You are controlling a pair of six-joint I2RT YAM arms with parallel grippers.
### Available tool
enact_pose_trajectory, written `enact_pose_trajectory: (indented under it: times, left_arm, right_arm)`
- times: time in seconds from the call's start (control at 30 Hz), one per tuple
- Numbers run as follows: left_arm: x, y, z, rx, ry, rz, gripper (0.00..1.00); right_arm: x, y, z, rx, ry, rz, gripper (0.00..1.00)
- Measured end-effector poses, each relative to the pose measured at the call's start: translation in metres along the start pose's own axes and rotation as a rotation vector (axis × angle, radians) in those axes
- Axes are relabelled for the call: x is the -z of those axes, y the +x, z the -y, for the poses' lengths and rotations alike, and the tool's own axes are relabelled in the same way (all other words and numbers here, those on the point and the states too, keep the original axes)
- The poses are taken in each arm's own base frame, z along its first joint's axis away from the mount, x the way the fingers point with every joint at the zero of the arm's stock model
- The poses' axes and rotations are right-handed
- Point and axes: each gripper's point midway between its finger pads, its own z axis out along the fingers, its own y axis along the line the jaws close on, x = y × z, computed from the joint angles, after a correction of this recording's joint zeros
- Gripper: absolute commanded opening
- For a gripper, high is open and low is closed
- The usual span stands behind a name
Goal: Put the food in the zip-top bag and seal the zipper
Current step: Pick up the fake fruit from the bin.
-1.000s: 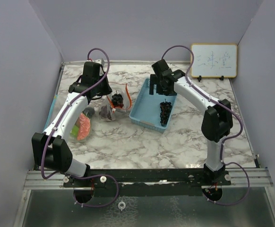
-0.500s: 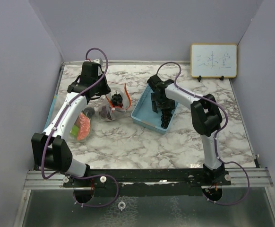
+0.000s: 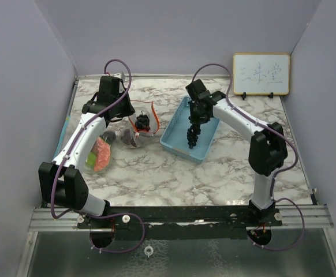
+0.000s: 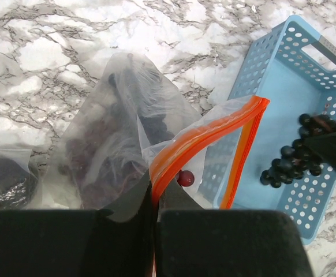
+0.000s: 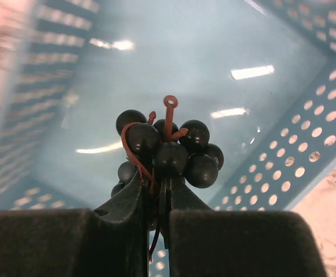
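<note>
Right jaws clamped on a dark grape bunch hanging over the light-blue basket, left jaws clamped on the zip-top bag at its orange zipper, marble surface.

You are working in a lab test booth: plain walls around a marble-patterned table, a metal mounting rail, a small whiteboard at the back.

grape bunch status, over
Right claw shut on grape bunch, hanging over blue basket. Left claw shut on rim of zip-top bag, mouth open. Nothing seen between basket and bag.
</note>
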Motion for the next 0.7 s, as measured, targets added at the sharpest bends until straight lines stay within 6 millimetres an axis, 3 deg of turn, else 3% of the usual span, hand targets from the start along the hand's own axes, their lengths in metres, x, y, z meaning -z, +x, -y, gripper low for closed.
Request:
enact_pose_trajectory:
  times: [0.13,0.23,0.37,0.43,0.53,0.7]
  left_arm:
    - [-0.002,0.004,-0.001,0.002,0.001,-0.01,0.0]
    - [-0.002,0.005,-0.001,0.003,0.004,-0.013,0.0]
    - [-0.003,0.006,-0.001,0.009,0.007,-0.014,0.0]
    - [-0.004,0.009,0.0,0.015,0.012,-0.02,0.0]
    - [-0.006,0.013,0.0,0.027,0.019,-0.031,0.0]
    - [-0.007,0.014,0.001,0.034,0.025,-0.034,0.0]
  right_arm:
    - [0.072,-0.051,-0.036,-0.021,-0.203,0.209,0.02]
    - [0.136,-0.092,-0.078,-0.026,-0.384,0.393,0.02]
    - [0.192,-0.115,-0.132,-0.025,-0.577,0.562,0.02]
    - [0.203,-0.118,-0.153,-0.026,-0.637,0.615,0.02]
    - [0.205,-0.114,-0.179,-0.018,-0.686,0.671,0.02]
    - [0.177,-0.107,-0.208,-0.01,-0.683,0.681,0.02]
